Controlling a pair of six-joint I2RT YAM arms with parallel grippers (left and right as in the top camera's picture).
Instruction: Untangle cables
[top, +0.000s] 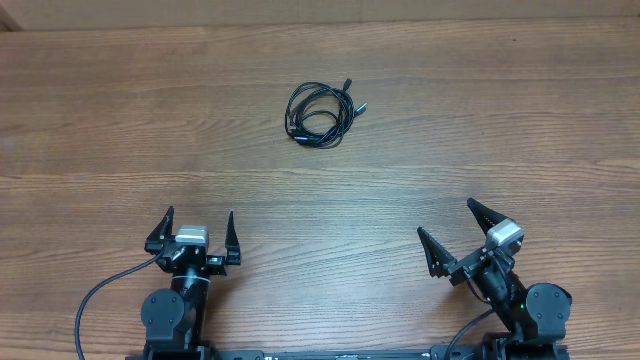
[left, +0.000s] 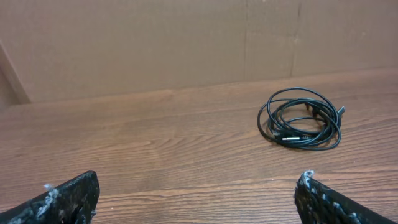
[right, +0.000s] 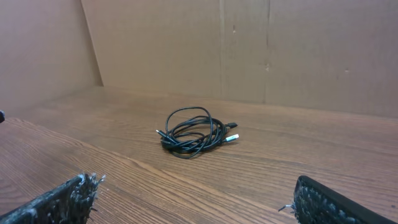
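Note:
The cables (top: 319, 112) are thin black wires looped in one small tangle with plug ends sticking out, lying on the far middle of the wooden table. The tangle also shows in the left wrist view (left: 303, 119) and in the right wrist view (right: 194, 132). My left gripper (top: 197, 227) is open and empty near the front left, well short of the tangle. My right gripper (top: 446, 220) is open and empty near the front right, also far from it. Only the fingertips show in the left wrist view (left: 196, 186) and the right wrist view (right: 196, 196).
The wooden table (top: 480, 120) fills the overhead view. A brown cardboard wall (left: 186, 43) stands behind the table, also seen in the right wrist view (right: 280, 50). A thicker black cord (top: 95, 300) runs from the left arm base.

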